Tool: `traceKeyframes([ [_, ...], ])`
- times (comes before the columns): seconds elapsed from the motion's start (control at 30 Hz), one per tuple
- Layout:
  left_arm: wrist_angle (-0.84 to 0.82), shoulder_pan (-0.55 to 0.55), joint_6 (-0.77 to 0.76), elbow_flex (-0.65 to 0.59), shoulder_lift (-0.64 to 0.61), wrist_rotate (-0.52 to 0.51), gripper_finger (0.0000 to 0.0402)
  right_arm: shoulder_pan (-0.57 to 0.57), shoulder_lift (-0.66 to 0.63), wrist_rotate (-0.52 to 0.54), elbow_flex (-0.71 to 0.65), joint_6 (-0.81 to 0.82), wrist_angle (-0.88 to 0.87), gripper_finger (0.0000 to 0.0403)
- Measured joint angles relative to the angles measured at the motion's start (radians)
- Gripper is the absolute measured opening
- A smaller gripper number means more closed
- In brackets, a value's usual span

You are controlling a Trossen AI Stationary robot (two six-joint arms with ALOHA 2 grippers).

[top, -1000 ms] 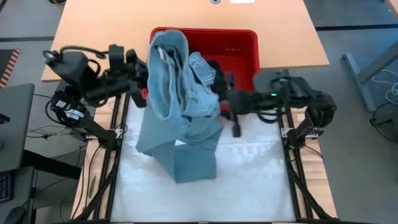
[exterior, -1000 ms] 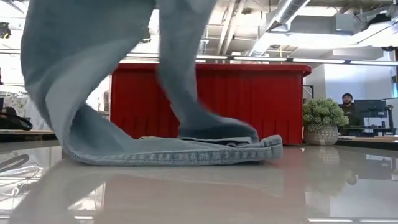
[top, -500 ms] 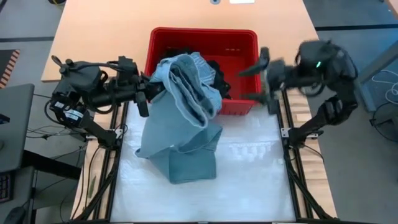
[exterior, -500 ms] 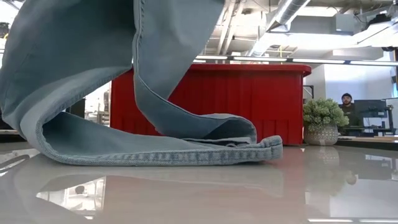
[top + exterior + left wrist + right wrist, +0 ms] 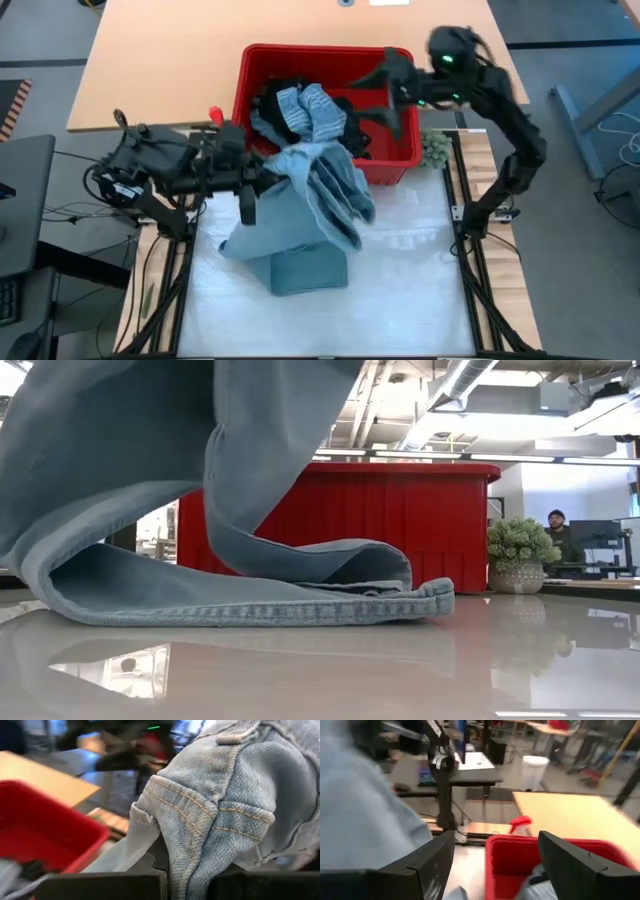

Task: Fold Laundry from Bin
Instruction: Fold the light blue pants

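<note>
The laundry in hand is a pair of light denim-blue jeans point(image 5: 310, 205). My left gripper point(image 5: 262, 186) is shut on their upper end at the near left corner of the red bin point(image 5: 405, 155). The jeans drape down from it, and their folded lower end point(image 5: 250, 600) lies flat on the table. My right gripper point(image 5: 383, 95) hovers open over the bin's right half, holding nothing. In the bin lie a blue-white striped garment point(image 5: 308, 108) and black ones point(image 5: 268, 100). My left gripper pinches a bunched, seamed part of the jeans' upper end point(image 5: 192, 870) between its two fingers, several layers together. The fingers lie about level and come from the table's left. The jeans hang slack below the hold, with their lower end point(image 5: 305, 268) on the table.
A small green fuzzy lump point(image 5: 435, 148) sits just right of the bin; in the low view it shows beside the bin point(image 5: 400, 520). A wooden tabletop point(image 5: 160, 60) lies behind the bin. A person point(image 5: 558, 525) is far back in the room. The white mat point(image 5: 410, 290) spreads right of the jeans.
My right gripper has opened and let go of the jeans. It then swung toward the far edge, over the bin. My left gripper has carried the jeans' upper end toward the near edge. That end has sagged lower, while the lower end stayed on the table.
</note>
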Motion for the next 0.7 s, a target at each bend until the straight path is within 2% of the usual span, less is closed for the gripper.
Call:
traceKeyframes([
  [0.13,0.200,-0.057,0.080,-0.002,0.013,0.054,0.0013,-0.069,0.101,-0.170,-0.001,0.087,0.024,0.0305],
  [0.3,0.424,-0.121,0.226,0.001,0.005,0.014,0.0013,-0.061,0.213,-0.417,-0.002,0.172,0.049,0.0302],
  [0.4,0.535,-0.140,0.295,0.000,0.005,0.008,0.0013,-0.002,0.267,-0.425,0.000,0.214,0.133,0.0302],
  [0.47,0.573,-0.141,0.308,0.000,0.005,0.007,0.0013,0.039,0.307,-0.378,0.000,0.270,0.212,0.0302],
  [0.57,0.575,-0.140,0.309,0.000,-0.002,-0.034,0.0013,0.077,0.361,-0.354,-0.002,0.352,0.322,0.0302],
  [0.7,0.569,-0.140,0.309,-0.001,-0.016,-0.081,0.0013,0.079,0.400,-0.305,-0.001,0.377,0.410,0.0302],
])
